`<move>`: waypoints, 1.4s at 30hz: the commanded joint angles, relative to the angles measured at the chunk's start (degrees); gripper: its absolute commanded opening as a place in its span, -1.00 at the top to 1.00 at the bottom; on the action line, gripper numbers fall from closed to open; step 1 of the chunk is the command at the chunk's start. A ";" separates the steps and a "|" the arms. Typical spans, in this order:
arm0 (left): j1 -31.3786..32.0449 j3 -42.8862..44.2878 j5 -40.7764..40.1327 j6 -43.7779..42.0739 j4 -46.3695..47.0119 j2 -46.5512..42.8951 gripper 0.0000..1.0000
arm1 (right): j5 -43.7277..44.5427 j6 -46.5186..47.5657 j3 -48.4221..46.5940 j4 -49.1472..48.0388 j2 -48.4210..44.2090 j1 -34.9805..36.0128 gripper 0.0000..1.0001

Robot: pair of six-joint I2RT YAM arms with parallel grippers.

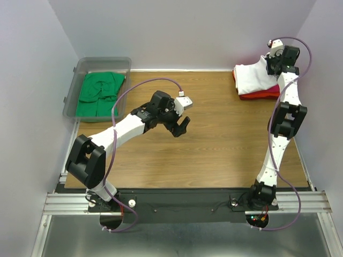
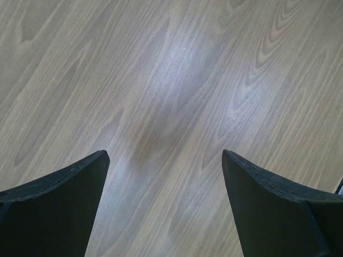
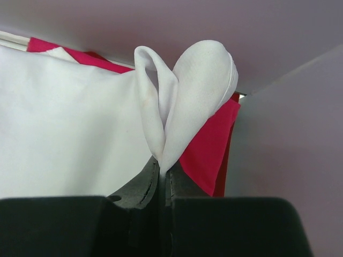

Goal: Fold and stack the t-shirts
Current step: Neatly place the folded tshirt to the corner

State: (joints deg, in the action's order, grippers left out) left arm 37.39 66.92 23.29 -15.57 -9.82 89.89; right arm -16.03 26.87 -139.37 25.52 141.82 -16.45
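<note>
At the far left, you see the green shirt (image 1: 99, 93) lying in the bin (image 1: 72, 90). In the middle, your left gripper (image 1: 182, 127) hangs over the table (image 1: 225, 139) with its fingers spread wide. At the far right, the white shirt (image 1: 254, 79) lies on the red shirt (image 1: 261, 95), and your right gripper (image 3: 162, 176) pinches a fold of the white one.

Even bright light, soft tabletop glare
</note>
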 commanded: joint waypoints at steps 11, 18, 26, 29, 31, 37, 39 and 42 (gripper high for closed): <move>-0.21 3.05 2.02 -1.04 -1.60 0.38 -0.97 | 2.58 5.38 -0.99 -8.46 2.67 -1.92 0.99; -0.65 4.36 2.90 -1.21 -2.92 0.03 -0.97 | 10.32 5.82 -1.08 -12.24 3.82 -2.27 0.30; -1.26 4.19 2.29 -0.69 -2.83 -2.26 -0.97 | 12.96 2.40 -0.73 -14.09 -0.31 -2.54 -0.17; -2.40 4.19 1.68 0.45 -2.39 -3.66 -0.97 | 11.38 -1.37 2.08 -14.09 -4.70 -2.36 -0.32; -4.24 4.98 2.20 2.30 -2.48 -4.37 -0.97 | 8.48 -5.24 5.41 -14.00 -9.09 -2.36 -0.54; -10.31 9.71 3.78 7.92 -1.17 -4.98 -0.97 | -0.21 -15.51 13.41 -13.83 -19.55 -2.36 -1.00; -12.94 12.78 6.22 8.72 -1.86 -4.29 -0.97 | -3.81 -17.72 17.89 -13.74 -24.10 -2.36 -1.00; -14.62 17.00 3.62 8.81 -3.78 -3.23 -0.97 | -9.25 -19.74 25.53 -13.48 -31.39 -2.36 -1.00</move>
State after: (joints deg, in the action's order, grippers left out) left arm 24.47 77.41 26.52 -8.64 -13.30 88.64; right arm -16.23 13.21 -120.05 14.33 119.52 -18.68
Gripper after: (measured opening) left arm 0.985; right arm 0.999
